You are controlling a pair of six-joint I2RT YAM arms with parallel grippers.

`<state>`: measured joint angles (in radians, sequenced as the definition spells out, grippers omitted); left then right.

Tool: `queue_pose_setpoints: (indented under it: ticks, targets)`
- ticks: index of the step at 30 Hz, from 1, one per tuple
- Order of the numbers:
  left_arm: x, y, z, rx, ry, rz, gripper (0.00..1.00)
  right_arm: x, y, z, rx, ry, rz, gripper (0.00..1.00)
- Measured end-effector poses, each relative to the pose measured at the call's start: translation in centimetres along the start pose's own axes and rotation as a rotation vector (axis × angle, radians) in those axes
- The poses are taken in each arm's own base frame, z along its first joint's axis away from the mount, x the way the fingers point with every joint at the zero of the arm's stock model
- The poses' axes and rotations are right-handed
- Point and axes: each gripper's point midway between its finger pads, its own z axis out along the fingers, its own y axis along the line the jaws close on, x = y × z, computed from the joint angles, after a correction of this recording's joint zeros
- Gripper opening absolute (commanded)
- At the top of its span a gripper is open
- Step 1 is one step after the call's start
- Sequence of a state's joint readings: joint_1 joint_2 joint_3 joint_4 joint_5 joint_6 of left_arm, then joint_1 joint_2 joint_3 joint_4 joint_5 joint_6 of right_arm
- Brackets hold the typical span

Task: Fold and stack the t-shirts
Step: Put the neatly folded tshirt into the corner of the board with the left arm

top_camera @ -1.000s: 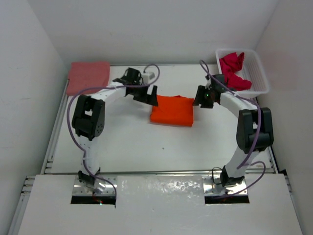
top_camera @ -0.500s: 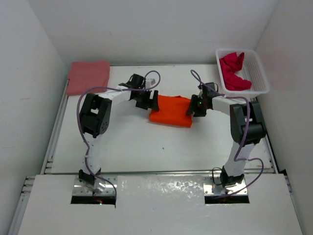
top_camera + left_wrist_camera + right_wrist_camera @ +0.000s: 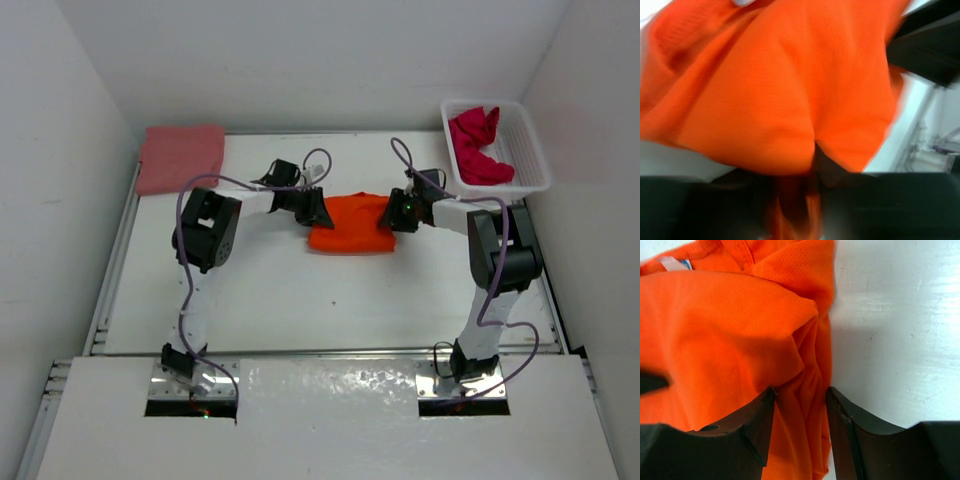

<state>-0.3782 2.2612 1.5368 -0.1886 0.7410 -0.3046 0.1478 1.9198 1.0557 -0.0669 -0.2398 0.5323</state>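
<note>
Orange cloth lies as a folded rectangle in the middle of the table (image 3: 300,300): the orange t-shirt (image 3: 350,225), with one arm at each short side. The left gripper (image 3: 312,208) is at its left edge and the right gripper (image 3: 397,213) at its right edge. In the right wrist view the fingers (image 3: 762,410) stand on either side of the bunched, wrinkled right edge, with the cloth loose between them, so that one reads as part open, not clamped on the shirt.

As for progress, the salmon-pink t-shirt (image 3: 180,157) sits folded flat at the far left corner, well apart from the orange one, and looks finished. The orange shirt seems folded and about to be taken up, likely for carrying to the pink one. The crimson t-shirt (image 3: 476,148) lies crumpled in the white basket (image 3: 500,188) at the far right, not yet folded. Roughly half the work remains: one stacking, then one full fold and stack.

Hard to make out: the left wrist view is blurred and filled with orange cloth heaped over dark gripper parts, but those jaws are nearly closed on the shirt. From above, both sets of fingertips are too small to judge.
</note>
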Motion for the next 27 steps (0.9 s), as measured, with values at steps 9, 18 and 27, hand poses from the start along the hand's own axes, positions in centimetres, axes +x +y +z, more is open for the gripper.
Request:
queue_pose_setpoints:
  ticks: [9,18,27]
  targets:
    - [0.8,1.4,-0.3,0.052,0.004,-0.11,0.0,-0.1,0.4,0.1,-0.028,-0.01,-0.002,0.49]
    - [-1.7,5.0,-4.6,-0.126,-0.022,-0.048,0.0,1.3,-0.3,-3.8,0.038,0.069,-0.076,0.51]
    - [-13.2,9.9,-13.0,-0.492,-0.139,0.267,0.0,-0.4,0.2,-7.8,0.063,0.006,-0.144,0.51]
